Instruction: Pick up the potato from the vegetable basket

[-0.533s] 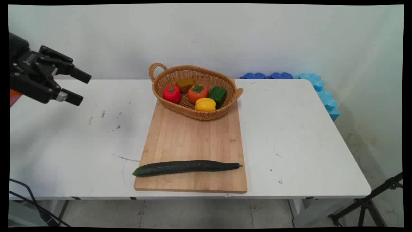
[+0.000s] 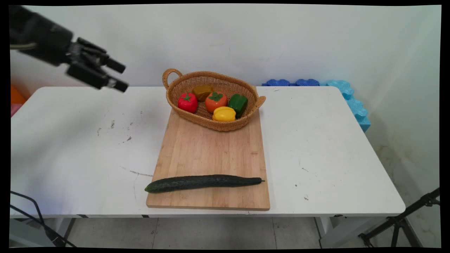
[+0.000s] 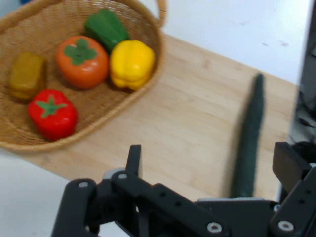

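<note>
End effector high, basket rightward

Dark green cucumber lying lengthwise across cutting board

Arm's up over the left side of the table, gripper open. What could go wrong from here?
1. The cucumber lies along the cutting board's near edge, its left tip overhanging; round, it may roll off if nudged.
2. The basket sits only partly on the board, so a push could tip it.
3. The toys inside are packed close; the open gripper may catch a neighbour.
</note>
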Tool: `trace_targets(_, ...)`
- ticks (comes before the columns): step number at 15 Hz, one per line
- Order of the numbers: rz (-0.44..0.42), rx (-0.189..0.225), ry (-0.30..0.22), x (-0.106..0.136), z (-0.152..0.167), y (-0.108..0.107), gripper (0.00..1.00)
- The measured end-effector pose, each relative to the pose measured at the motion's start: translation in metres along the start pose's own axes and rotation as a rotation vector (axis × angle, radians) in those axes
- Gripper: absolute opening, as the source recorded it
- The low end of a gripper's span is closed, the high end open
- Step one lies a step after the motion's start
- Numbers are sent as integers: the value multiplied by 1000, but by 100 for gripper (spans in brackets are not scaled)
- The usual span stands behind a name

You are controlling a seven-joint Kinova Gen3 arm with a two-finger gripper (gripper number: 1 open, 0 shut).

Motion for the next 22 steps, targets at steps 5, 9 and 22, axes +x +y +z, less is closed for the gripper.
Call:
trace_targets(5,-43,93,-18,27,44,-27,100)
trace_targets(9,-92,189,-60,48,96,-65,100)
trace_targets(22,-105,288,-183,76,266,-176,100)
